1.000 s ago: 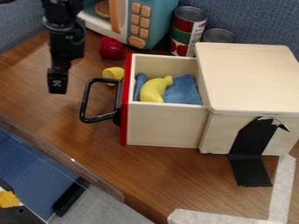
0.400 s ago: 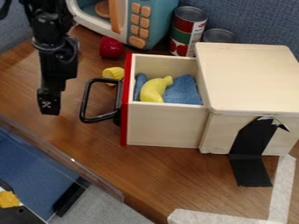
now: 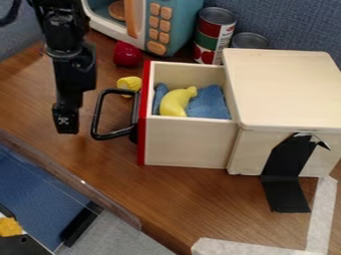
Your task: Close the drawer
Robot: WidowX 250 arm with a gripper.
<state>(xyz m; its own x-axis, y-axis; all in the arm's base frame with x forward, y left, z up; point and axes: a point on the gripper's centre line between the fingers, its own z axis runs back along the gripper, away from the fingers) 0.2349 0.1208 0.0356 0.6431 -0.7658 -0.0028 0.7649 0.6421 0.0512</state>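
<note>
Camera-right of the pincer (image 3: 67, 128), just beside it: handle (image 3: 98, 112), then open drawer (image 3: 186, 142). Push should go camera-right. Can't tell if pincer's clenched or released.

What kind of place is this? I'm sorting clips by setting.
Probably a toy kitchen set up on an office-like desk: a toy microwave, a toy banana in the open drawer, and a fabric-covered partition behind.

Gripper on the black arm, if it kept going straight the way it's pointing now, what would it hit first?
Pointing down, the gripper would probably meet the wooden table first, beside the drawer's handle; its height above the wood is unclear.
</note>
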